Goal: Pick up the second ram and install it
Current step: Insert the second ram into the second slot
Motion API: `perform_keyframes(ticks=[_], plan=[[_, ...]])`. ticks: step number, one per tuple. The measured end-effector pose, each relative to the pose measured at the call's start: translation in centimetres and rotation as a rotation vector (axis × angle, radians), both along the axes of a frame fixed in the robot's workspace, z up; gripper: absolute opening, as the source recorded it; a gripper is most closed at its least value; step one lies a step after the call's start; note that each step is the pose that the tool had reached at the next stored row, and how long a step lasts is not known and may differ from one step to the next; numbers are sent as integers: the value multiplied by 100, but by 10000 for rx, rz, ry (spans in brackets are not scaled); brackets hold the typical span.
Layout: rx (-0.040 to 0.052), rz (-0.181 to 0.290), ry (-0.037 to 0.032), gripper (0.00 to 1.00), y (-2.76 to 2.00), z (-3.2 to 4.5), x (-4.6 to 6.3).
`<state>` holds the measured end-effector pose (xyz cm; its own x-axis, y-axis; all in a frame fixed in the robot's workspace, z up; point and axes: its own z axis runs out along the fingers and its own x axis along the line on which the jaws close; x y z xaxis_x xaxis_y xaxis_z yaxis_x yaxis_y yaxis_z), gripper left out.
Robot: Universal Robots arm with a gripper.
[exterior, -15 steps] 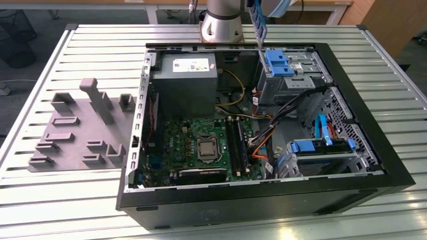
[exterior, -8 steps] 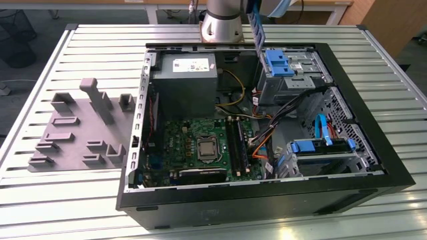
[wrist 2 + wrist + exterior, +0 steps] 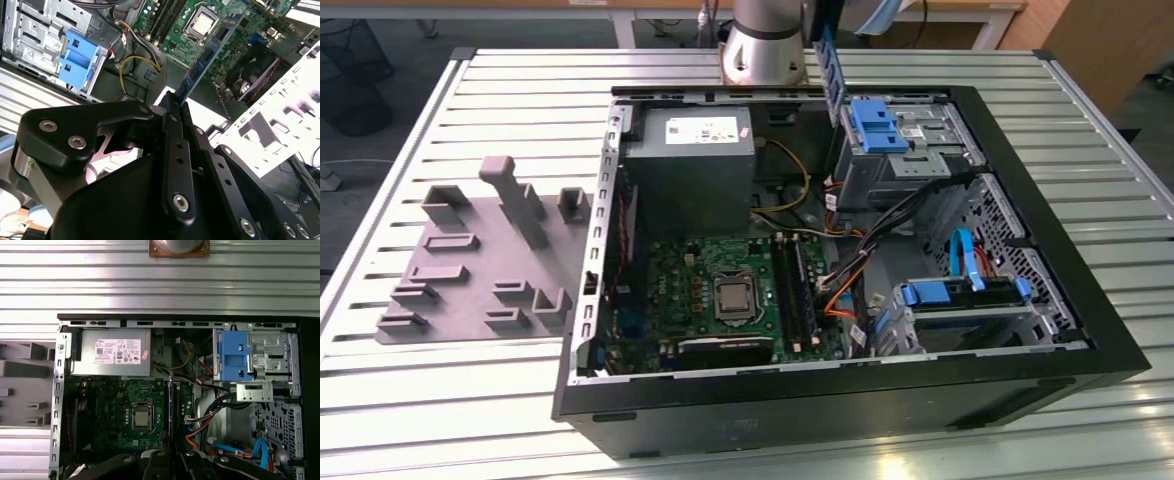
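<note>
The gripper [image 3: 175, 107] clenches the second ram [image 3: 210, 50] edge-on above the motherboard [image 3: 187, 25]; a good install likely needs it parallel to the slot below its fingertips.

Slatted metal table [image 3: 480, 400], wooden desks [image 3: 947, 15] behind, grey floor [image 3: 374, 90]

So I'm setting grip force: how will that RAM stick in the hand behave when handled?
The RAM stick juts straight out of the hand without sagging, so it is probably stiff. It looks card-thin, so likely light and fragile if bent. Held at one end, it may lever sideways.
</note>
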<state>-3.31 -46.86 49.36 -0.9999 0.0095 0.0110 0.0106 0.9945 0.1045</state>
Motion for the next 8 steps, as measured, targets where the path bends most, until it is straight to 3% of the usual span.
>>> perform_keyframes(ticks=[2, 6, 8], plan=[[-23, -1, 1, 14, 1, -23, 1], [-237, 0, 0, 14, 0, -45, 0], [-277, 1, 0, 14, 0, -60, 1]])
